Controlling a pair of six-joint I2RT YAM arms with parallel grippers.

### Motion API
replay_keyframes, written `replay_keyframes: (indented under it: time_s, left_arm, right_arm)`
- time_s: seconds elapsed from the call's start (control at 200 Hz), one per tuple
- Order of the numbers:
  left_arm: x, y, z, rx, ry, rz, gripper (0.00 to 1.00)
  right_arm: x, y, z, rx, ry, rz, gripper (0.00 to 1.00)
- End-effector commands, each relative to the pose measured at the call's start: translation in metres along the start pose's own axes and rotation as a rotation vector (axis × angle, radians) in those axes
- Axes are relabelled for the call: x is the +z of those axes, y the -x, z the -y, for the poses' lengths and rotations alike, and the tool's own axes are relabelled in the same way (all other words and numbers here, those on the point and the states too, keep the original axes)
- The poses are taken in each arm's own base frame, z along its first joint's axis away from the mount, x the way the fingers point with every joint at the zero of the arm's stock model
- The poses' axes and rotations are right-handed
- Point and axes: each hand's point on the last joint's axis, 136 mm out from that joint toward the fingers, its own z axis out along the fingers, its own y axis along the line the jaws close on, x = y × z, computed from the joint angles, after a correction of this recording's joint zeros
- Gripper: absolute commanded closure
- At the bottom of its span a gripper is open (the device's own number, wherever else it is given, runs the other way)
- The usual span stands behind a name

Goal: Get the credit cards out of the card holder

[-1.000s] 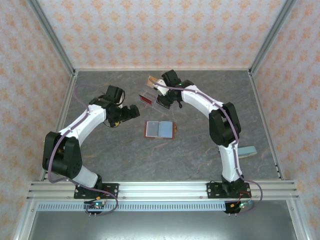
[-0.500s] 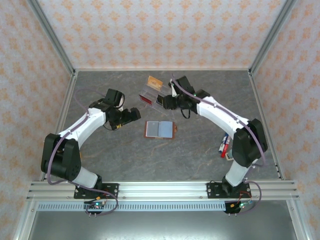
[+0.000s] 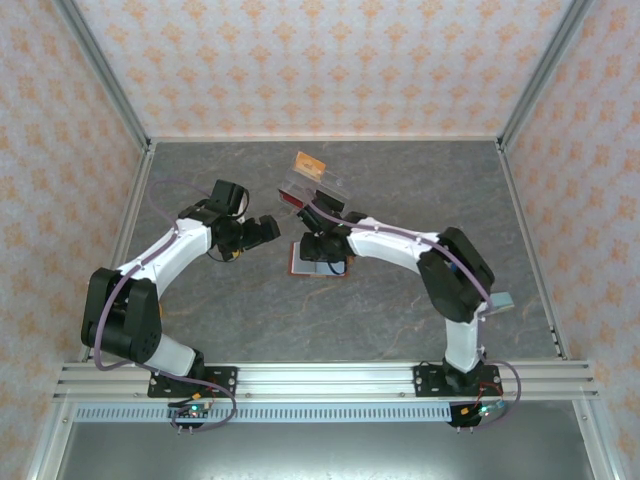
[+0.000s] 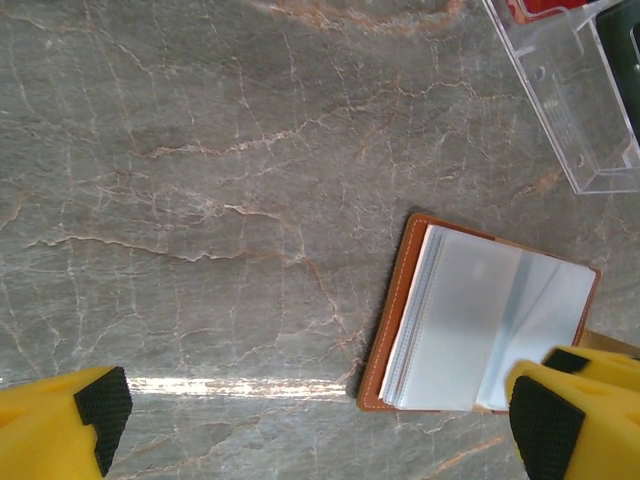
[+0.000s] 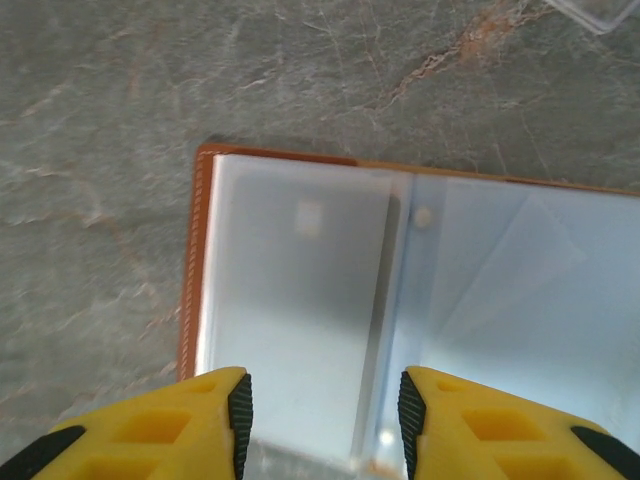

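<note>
Hovering over the open card holder [image 5: 290, 260], the right tool [image 5: 320, 385] is released; the left tool [image 4: 322, 412] gapes wide.

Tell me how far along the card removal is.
Done: a tan-orange card and a red card lie away from the card holder, farther back on the table. In hand: the right gripper hovers open over the holder's open pale sleeves, gripping nothing; the left gripper hangs open beside it. Left: any cards in those sleeves; I cannot tell how many.
</note>
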Motion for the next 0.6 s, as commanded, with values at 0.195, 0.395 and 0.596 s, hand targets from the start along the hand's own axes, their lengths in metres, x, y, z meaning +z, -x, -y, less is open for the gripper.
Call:
replay_keyframes:
  time_s: [0.195, 0.395, 0.596]
  left_arm:
    - [-0.004, 0.003, -0.008, -0.036, 0.024, 0.039, 0.0]
    - [-0.004, 0.002, -0.001, -0.036, -0.011, 0.024, 0.0]
    - [0.004, -0.004, 0.01, -0.022, -0.076, -0.018, 0.0]
  right_arm:
    - [0.016, 0.0, 0.019, 0.005, -0.138, -0.004, 0.55]
    - [0.027, -0.009, 0.037, 0.001, -0.218, -0.031, 0.56]
    - [0.032, -0.014, 0.05, 0.017, -0.236, -0.052, 0.66]
